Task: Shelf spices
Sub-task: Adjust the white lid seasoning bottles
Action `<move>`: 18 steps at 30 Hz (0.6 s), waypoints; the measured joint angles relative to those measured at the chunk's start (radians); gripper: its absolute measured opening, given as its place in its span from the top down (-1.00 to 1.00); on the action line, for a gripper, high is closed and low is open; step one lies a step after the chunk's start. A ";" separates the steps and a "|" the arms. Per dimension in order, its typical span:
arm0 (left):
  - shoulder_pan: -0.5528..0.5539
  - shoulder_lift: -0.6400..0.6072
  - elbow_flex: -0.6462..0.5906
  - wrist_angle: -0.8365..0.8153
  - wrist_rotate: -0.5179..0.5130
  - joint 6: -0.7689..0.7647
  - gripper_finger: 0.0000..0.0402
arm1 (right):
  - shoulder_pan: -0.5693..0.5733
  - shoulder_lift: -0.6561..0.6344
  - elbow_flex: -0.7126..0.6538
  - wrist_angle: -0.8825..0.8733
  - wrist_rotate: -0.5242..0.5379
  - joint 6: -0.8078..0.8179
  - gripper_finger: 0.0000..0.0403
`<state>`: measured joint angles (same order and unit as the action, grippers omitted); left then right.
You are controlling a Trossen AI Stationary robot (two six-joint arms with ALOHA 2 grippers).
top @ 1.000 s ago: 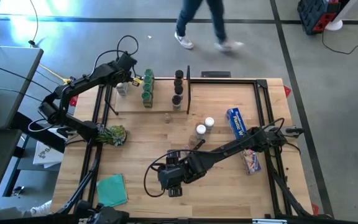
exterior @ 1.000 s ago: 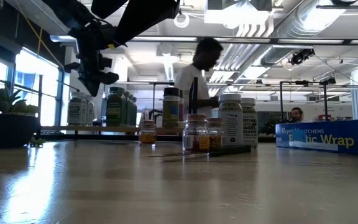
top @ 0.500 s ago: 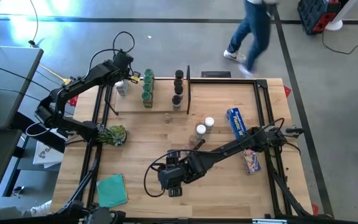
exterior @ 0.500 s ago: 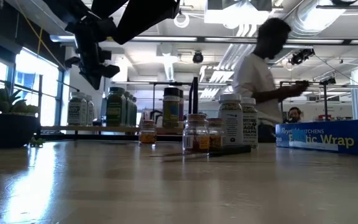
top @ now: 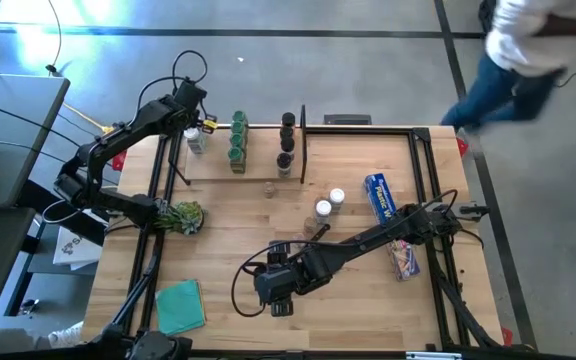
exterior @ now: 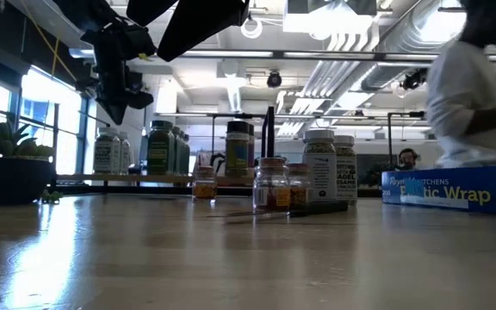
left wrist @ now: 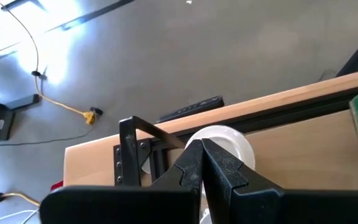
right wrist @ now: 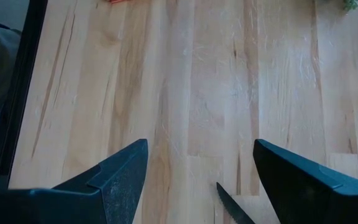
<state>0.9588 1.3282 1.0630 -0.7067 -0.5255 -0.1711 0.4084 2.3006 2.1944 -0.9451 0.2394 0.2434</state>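
Note:
The shelf (top: 258, 166) stands at the table's far left, a pale plank between black rods. On it stand spices: white-capped jars (top: 196, 141), green-capped jars (top: 237, 140) and black-capped jars (top: 286, 140). More spice jars (top: 329, 202) stand loose on the table right of the shelf; the low view shows them too (exterior: 320, 168). My left gripper (top: 190, 104) hangs shut and holding nothing just above the shelf's left end (exterior: 117, 114). In its wrist view a white jar cap (left wrist: 229, 142) lies behind the shut fingers (left wrist: 201, 158). My right gripper (top: 276, 298) stands open over bare table near the front (right wrist: 197, 163).
A blue wrap box (top: 379, 197) lies at the right. A small plant (top: 180, 215) and a green cloth (top: 180, 303) are at the left. A dark knife (exterior: 293, 209) lies mid-table. A person (top: 528, 45) walks beyond the far right corner.
My left gripper, still shut, has risen a little and drawn away from the shelf's jars toward the table's far left corner. The person behind the table has walked from its middle to its right.

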 joint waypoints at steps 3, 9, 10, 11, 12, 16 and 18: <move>0.000 0.006 0.000 -0.021 0.001 -0.008 1.00 | 0.000 0.000 0.000 0.000 0.000 0.001 -0.42; -0.006 0.010 0.000 -0.048 0.019 -0.024 1.00 | 0.000 0.000 0.000 0.000 0.000 0.002 -0.42; -0.006 0.010 0.000 -0.055 0.019 -0.027 1.00 | 0.000 0.000 0.000 0.000 0.000 0.002 -0.42; -0.006 0.010 0.000 -0.059 0.020 -0.027 1.00 | 0.000 0.000 0.000 0.000 0.000 0.002 -0.42; -0.007 0.010 0.000 -0.062 0.020 -0.027 1.00 | 0.000 0.000 0.000 0.000 0.000 0.002 -0.42; -0.034 -0.006 0.000 -0.114 0.020 -0.037 1.00 | 0.000 0.000 0.000 0.000 0.000 -0.001 -0.42; -0.060 -0.027 0.000 -0.143 0.021 -0.045 1.00 | 0.000 0.000 0.000 0.000 0.000 -0.001 -0.42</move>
<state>0.8991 1.3012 1.0630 -0.8496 -0.5048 -0.2158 0.4084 2.3005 2.1944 -0.9451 0.2394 0.2424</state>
